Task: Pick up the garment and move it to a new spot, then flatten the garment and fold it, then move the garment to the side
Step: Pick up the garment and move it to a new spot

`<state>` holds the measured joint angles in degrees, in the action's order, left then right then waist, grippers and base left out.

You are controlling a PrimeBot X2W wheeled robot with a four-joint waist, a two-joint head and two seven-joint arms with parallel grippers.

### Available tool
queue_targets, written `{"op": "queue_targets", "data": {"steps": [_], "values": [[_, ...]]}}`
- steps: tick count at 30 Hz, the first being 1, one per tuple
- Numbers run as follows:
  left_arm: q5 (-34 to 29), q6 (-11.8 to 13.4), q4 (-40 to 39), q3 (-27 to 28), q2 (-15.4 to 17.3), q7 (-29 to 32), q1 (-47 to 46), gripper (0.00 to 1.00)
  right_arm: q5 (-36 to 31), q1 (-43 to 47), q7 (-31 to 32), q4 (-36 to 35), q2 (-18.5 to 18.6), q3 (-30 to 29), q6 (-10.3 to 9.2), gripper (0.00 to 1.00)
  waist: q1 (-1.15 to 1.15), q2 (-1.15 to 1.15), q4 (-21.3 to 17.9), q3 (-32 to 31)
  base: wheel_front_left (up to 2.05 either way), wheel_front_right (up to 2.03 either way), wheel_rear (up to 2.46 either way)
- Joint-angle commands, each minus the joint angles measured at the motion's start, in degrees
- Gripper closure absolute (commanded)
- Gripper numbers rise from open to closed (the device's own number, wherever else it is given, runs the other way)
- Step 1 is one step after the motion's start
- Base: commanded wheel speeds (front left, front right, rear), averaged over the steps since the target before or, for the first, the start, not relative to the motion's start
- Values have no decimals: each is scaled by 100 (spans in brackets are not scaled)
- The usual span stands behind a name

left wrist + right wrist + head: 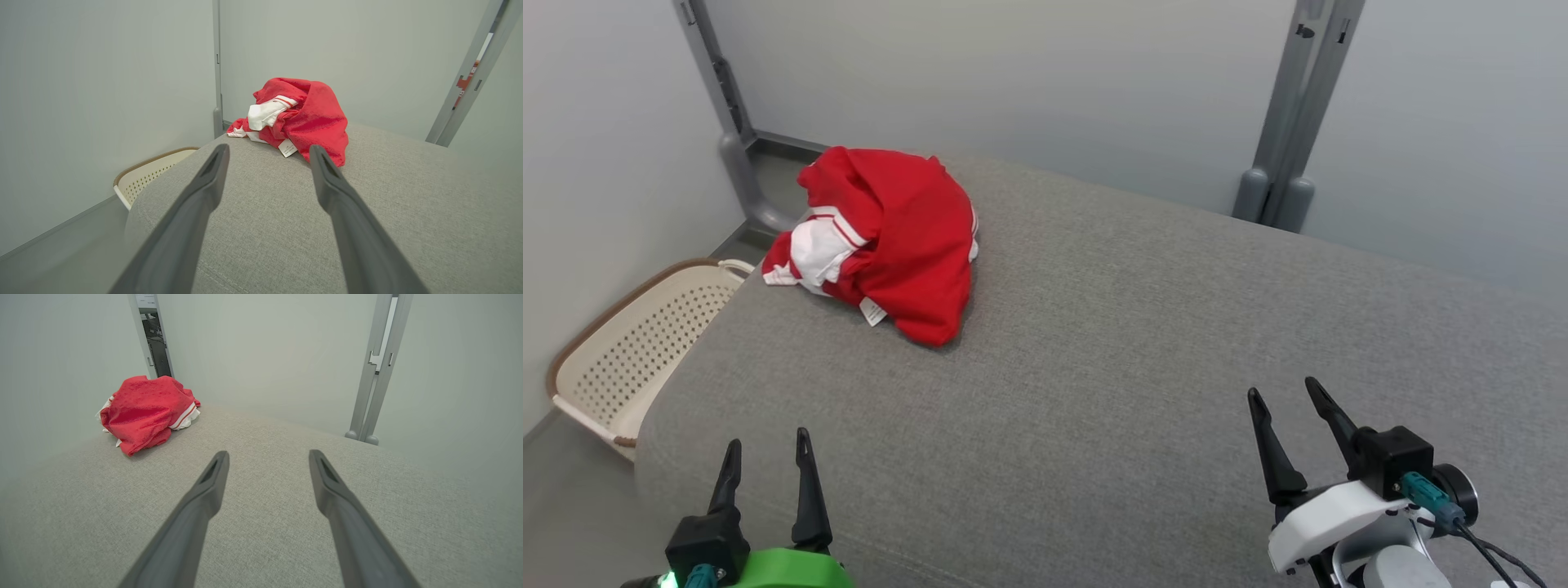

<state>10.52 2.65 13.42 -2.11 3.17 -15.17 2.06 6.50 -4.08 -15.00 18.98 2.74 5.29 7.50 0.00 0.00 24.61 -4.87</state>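
Garment (882, 241) bunched, untouched
It lies ahead-left; left gripper (768, 439) nearer than right gripper (1281, 388); both jaws spread, empty.

You had a crumpled bright red cloth garment (907, 237), its white panels banded with thin red stripes. The woven fabric table surface (1135, 327) was a heathered mid-grey. The perforated plastic basket (629, 351) was cream with a brown rim and a regular dotted pattern of holes. Your left gripper (768, 439) had black fingers on a vivid green housing; your right gripper (1281, 388) had black fingers on a white housing. The upright metal posts (1298, 106) were plain grey, the walls (1094, 65) a paler grey.
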Motion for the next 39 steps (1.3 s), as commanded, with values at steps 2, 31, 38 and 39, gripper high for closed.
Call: {"op": "queue_targets", "data": {"steps": [2, 31, 38, 39], "values": [[35, 54, -107, 73, 8, 2, 93, 0, 1, -120, -21, 19, 26, 56, -2, 0, 0, 0, 358, 209, 0, 0, 0], [463, -406, 2255, 21, 117, 1336, -2925, 0, -190, -88, 50, -205, 27, 313, -3, 0, 0, 0, -52, 523, 0, 0, 0], [1068, -532, 3235, 412, 160, 1901, -4159, 0, -511, -256, 458, -878, 30, 642, -5, 0, 0, 0, -748, 1235, 0, 0, 0], [1185, -571, 3343, 470, 163, 1978, -4353, 0, -568, -267, 548, -1027, 30, 666, -4, 0, 0, 0, -830, 1386, 0, 0, 0]]}}
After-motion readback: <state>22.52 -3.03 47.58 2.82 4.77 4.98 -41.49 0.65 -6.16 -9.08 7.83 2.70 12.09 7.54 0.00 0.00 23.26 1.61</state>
